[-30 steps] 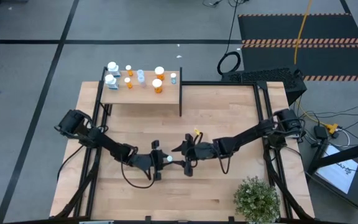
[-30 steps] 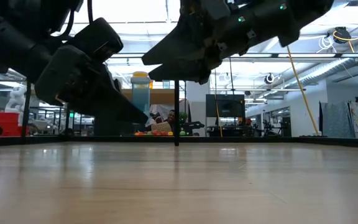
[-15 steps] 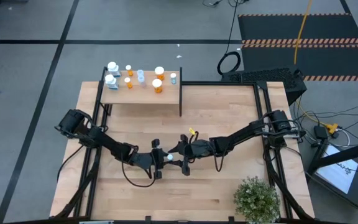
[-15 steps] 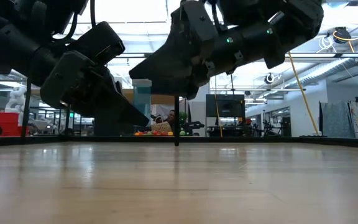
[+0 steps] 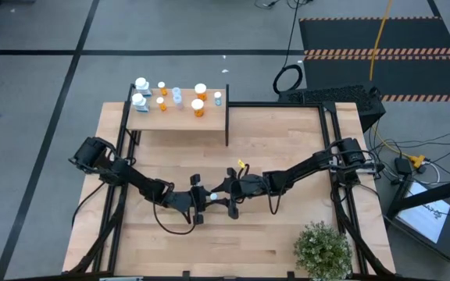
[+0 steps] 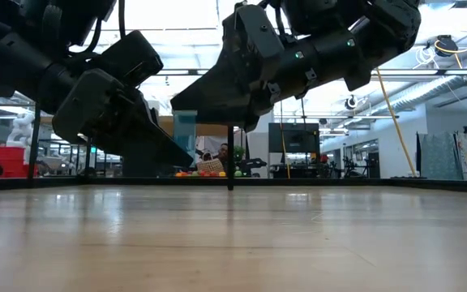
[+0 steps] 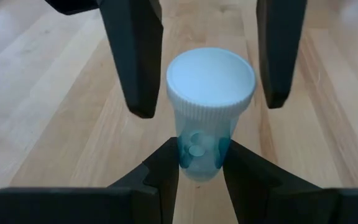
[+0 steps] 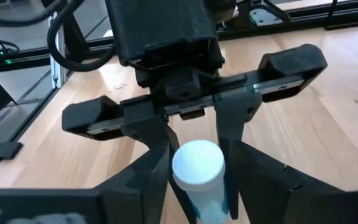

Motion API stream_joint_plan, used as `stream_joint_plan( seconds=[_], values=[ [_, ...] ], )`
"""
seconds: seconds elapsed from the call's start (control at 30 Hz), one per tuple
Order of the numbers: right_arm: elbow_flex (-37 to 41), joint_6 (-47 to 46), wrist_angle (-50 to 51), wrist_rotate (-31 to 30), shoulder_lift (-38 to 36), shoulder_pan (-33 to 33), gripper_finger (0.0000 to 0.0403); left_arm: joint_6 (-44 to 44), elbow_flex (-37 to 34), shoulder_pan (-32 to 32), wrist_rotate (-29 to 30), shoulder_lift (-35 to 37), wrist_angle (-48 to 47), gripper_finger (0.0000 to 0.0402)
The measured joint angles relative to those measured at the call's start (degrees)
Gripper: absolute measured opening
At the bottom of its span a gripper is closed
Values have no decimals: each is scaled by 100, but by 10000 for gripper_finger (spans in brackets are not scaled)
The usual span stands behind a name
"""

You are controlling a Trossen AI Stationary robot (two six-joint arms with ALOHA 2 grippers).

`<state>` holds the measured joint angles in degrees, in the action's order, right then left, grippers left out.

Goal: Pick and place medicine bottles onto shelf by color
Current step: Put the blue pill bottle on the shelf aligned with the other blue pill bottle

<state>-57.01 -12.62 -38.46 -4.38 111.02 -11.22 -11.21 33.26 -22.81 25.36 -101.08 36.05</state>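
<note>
Bottle [image 7: 209,106], bluish, clamped in left hand [image 7: 199,163]; right hand [image 8: 194,171] fingers apart, straddling cap for handover toward shelf [image 5: 180,119].

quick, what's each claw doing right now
left claw: shut on the bluish-clear bottle, held above the table.
right claw: fingers on either side of the same bottle's cap end; whether it grips yet cannot be told.
</note>
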Motion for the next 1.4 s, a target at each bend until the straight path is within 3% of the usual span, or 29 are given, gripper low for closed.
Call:
stream_joint_plan(
  seconds=[0.3,0.67,0.87,1.1,1.23,1.4],
  values=[
    [0,-11,13,2,0,0,126,-88,0,-4,2,0,0,118],
    [0,-17,15,7,0,0,120,-349,2,-4,4,0,24,126],
    [0,-37,140,12,-1,0,119,-627,7,-52,98,134,171,211],
    [2,-7,210,50,-118,11,119,-736,4,-111,168,686,-842,315],
    [2,13,503,327,-375,105,119,-958,7,-133,238,970,-1528,337],
    [2,133,1141,485,-776,243,119,-1270,5,-139,343,1220,-2238,332]
  ],
)
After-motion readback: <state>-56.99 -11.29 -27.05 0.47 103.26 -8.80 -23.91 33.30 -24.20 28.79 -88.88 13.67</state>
